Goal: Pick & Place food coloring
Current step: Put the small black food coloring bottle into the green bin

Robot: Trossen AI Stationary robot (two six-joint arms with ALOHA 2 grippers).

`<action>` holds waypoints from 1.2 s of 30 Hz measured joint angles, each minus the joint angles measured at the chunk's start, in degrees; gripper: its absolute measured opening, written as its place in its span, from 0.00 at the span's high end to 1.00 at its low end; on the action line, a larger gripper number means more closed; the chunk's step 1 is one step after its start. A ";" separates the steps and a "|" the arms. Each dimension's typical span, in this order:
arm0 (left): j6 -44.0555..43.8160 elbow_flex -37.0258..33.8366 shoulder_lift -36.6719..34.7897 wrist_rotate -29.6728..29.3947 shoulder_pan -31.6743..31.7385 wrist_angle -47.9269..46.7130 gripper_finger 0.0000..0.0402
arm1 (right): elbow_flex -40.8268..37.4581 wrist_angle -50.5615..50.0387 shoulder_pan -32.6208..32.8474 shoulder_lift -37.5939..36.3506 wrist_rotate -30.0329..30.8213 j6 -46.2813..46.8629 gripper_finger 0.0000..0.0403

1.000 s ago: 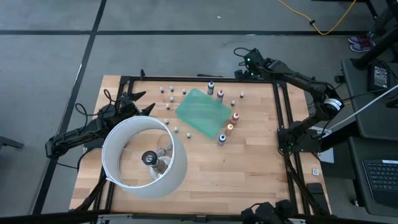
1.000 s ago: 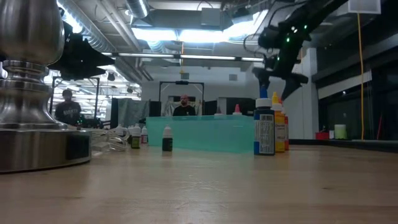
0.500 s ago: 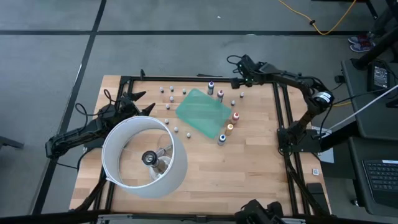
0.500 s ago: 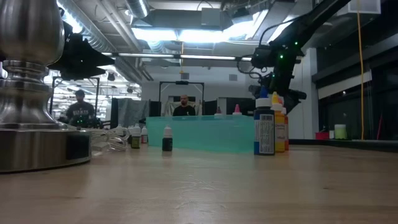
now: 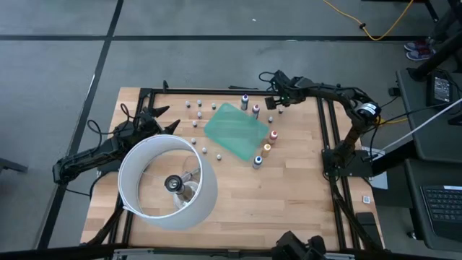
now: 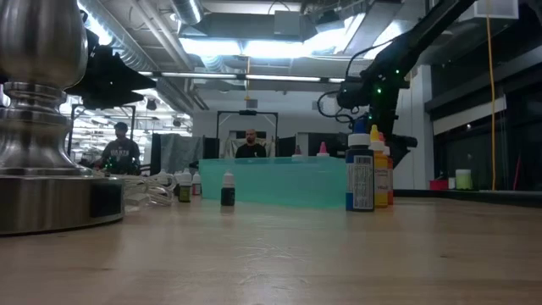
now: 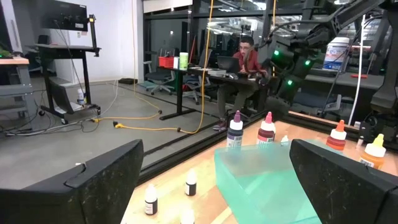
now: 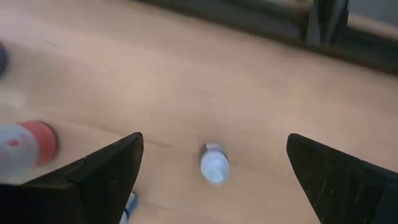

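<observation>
Right gripper point(image 5: 273, 101) hovers with fingers apart over a small pale bottle point(image 8: 214, 164) near the green sheet's point(image 5: 235, 128) right corner; only its wrist view shows that bottle between the fingers. Other food coloring bottles point(image 5: 273, 135) ring the sheet. Left gripper point(image 5: 162, 119), open, waits beside the ring lamp point(image 5: 167, 182).

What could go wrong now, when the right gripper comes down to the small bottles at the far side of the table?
1. The right gripper, fingers open, hangs over a small pale bottle; a slanted approach may tip it.
2. A pink-capped bottle stands close by and could be knocked.
3. The green sheet lies nearby; a fallen bottle might roll against it.
</observation>
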 joint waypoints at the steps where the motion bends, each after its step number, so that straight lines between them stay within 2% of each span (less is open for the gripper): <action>1: 0.00 0.00 -0.02 -0.02 0.00 0.01 0.00 | -0.72 0.33 0.00 0.00 -0.29 0.23 0.02; 8: 0.00 0.00 -0.01 0.00 0.00 0.02 0.00 | -4.65 3.66 0.00 0.00 -0.28 -0.27 0.02; 21: 0.00 0.00 -0.01 0.00 0.00 0.00 0.00 | -4.76 5.90 0.39 0.00 -0.97 -1.24 0.02; 36: 0.00 0.00 0.00 -0.02 0.00 0.01 0.00 | -5.00 4.80 0.42 0.00 -1.76 0.03 0.27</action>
